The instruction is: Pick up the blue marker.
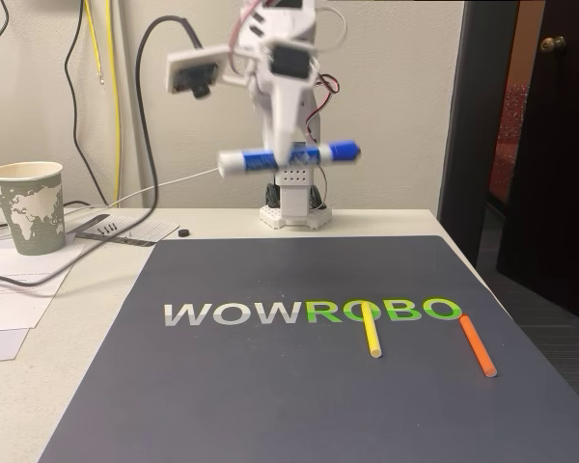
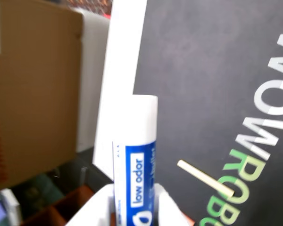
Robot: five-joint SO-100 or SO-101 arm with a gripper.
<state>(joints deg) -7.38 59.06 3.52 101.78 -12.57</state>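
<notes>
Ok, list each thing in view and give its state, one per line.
blue marker: capped, lifted off the mat, level, held in the gripper.
gripper: shut on the blue marker.
yellow stick: lying flat on the mat.
orange stick: lying flat on the mat.
paper cup: upright on the table.

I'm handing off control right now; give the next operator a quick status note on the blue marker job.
Tool: shut on the blue marker, gripping it near mid-body.
Marker: lifted well clear of the dark mat, held roughly level in the fixed view, blue cap toward the right.
Still on the mat: yellow stick and orange stick, untouched.
Done: marker is picked up.
Left: probably nothing but holding it steady.
</notes>
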